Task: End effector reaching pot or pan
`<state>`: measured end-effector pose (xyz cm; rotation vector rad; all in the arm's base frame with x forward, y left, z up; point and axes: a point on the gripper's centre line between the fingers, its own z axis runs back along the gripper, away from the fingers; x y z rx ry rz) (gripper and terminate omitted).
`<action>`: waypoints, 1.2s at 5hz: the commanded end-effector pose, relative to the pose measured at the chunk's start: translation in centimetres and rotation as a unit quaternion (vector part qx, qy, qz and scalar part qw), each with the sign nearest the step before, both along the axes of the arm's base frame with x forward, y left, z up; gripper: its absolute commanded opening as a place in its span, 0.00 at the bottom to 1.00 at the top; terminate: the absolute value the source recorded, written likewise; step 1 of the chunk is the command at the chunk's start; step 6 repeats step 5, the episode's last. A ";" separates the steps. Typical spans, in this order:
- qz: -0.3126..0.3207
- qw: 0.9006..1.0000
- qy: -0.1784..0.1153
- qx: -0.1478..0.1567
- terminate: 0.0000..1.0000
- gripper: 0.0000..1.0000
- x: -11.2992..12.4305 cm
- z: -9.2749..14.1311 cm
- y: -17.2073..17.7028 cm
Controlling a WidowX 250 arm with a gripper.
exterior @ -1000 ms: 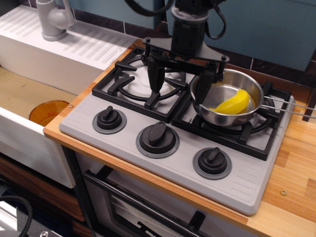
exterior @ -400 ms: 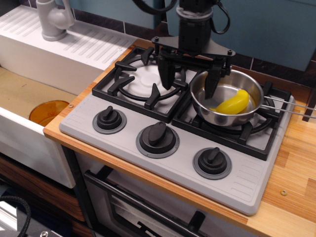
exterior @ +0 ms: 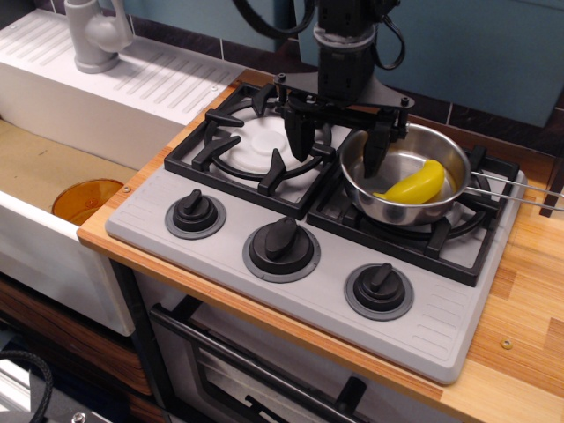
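Observation:
A small shiny steel pan (exterior: 398, 204) sits on the right burner grate, its thin handle (exterior: 515, 192) pointing right. A yellow banana-shaped object (exterior: 412, 184) lies inside it. My black gripper (exterior: 337, 144) hangs open over the pan's left rim. Its left finger (exterior: 299, 134) is outside the pan, over the gap between the burners. Its right finger (exterior: 376, 150) reaches down inside the pan near the left wall. The jaws straddle the rim and hold nothing.
The grey stove (exterior: 211, 251) has a left grate around a white burner plate (exterior: 256, 145) and three black knobs (exterior: 282, 243) in front. A sink with an orange dish (exterior: 84, 199) and a grey faucet (exterior: 95, 33) lies left. Wooden counter (exterior: 529, 291) is right.
The gripper has moved right and slightly back toward the pan and lifted a little. Its fingers have come closer together. The pan and the yellow object have not moved.

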<state>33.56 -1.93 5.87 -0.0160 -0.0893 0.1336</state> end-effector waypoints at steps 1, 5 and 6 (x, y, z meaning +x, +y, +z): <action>-0.011 0.999 -0.041 -0.008 0.00 1.00 1.5 1.0 0.6; -0.010 0.999 -0.036 -0.001 1.00 1.00 1.8 -0.3 1.2; -0.010 0.999 -0.036 -0.001 1.00 1.00 1.8 -0.3 1.2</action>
